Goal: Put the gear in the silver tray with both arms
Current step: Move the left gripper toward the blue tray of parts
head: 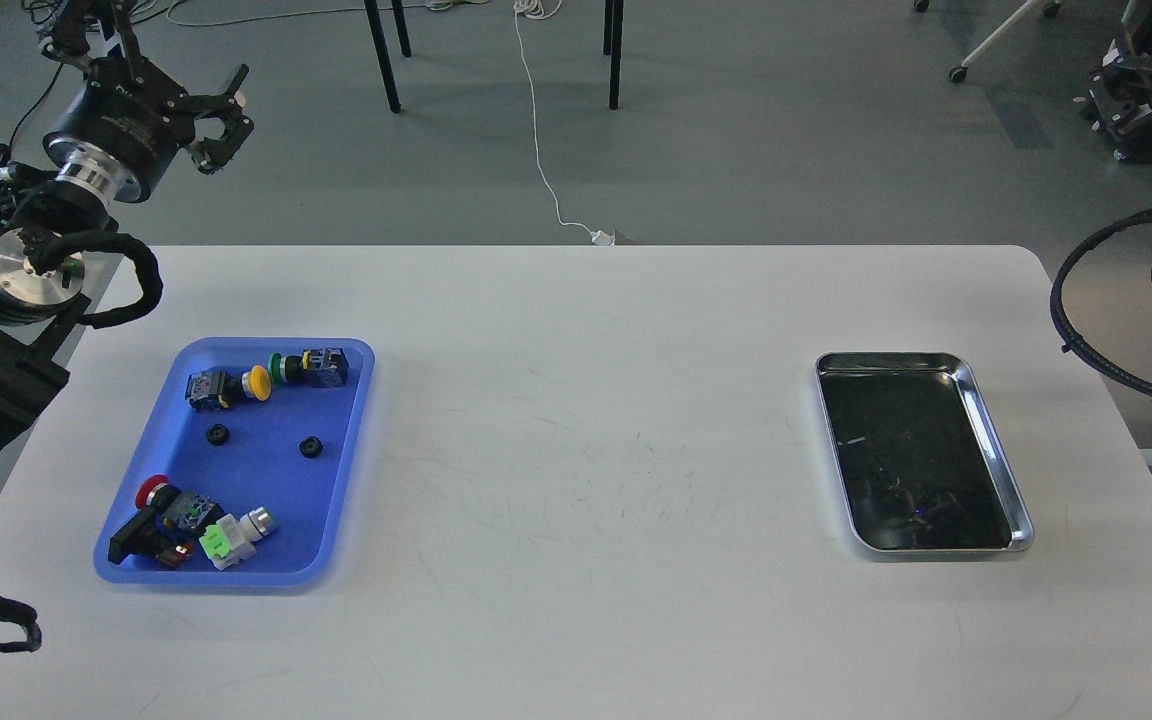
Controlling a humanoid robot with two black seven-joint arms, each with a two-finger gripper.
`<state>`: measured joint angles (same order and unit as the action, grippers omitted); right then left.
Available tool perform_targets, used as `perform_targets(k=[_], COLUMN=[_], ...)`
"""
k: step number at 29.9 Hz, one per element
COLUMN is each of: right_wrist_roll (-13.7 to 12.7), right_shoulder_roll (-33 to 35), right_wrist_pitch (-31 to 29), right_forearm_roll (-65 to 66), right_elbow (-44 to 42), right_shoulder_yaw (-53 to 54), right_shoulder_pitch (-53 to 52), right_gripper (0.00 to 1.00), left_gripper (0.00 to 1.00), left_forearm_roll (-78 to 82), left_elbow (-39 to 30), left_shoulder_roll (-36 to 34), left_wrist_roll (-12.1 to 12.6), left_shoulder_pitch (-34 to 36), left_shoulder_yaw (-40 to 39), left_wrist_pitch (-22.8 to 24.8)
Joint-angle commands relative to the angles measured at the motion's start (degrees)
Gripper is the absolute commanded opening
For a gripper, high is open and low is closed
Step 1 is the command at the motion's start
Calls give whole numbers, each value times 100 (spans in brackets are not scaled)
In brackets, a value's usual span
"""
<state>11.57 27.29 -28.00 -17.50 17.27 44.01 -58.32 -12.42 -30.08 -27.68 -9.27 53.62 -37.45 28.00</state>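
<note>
Plainly, with the left gripper (221, 120) spread empty beyond the table's far-left corner, it may grab a push-button instead of the small gears (218, 434) in the blue tray (346, 440), far from the silver tray (996, 440).

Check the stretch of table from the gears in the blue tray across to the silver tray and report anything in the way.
Nothing visible blocks it. The white table is bare between the blue tray, where two small black gears lie, and the silver tray.

Single view from my head, looking forward and down over white table (576, 450), far edge and floor beyond visible (wide, not close). My left arm (46, 230) enters at left edge.
</note>
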Motion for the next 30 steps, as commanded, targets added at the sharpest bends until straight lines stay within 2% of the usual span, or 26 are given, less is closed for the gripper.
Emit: perform_targets(k=[1,5,10,18,23,27,30], right_wrist_roll=[3,12,91,118,126,153,162], right_shoulder_roll=[13,-31,-58,-49,-22,4,21], right_wrist_pitch=[0,0,0,0,0,0,0], right_forearm_roll=[1,1,-7,-7,-7,-16,-16], right_elbow=[14,14,5,5,5,5,-4], right_shoulder_yaw=[-60,2,116,266,266,283,292], right_shoulder_pitch=[-57,-22,4,101,180,215,224], right_gripper=[100,100,100,100,100,100,100], left_gripper=[98,98,98,98,97,92,89], left_forearm_roll=[20,493,2117,4017,5272,6653,7392], left_elbow=[-51,-279,-656,-2624,-3644,-3953,-4024], left_shoulder_roll=[-193,-571,-1107,-2372,-3103,-3235,-3253], left_wrist_roll=[-22,-31,-40,-57,-496,-584,-777], left_shoulder_pitch=[-27,-19,34,-36,-168,-238,-247], left_shoulder_yaw=[273,475,476,511,589,687,722], left_wrist_pitch=[0,0,0,0,0,0,0])
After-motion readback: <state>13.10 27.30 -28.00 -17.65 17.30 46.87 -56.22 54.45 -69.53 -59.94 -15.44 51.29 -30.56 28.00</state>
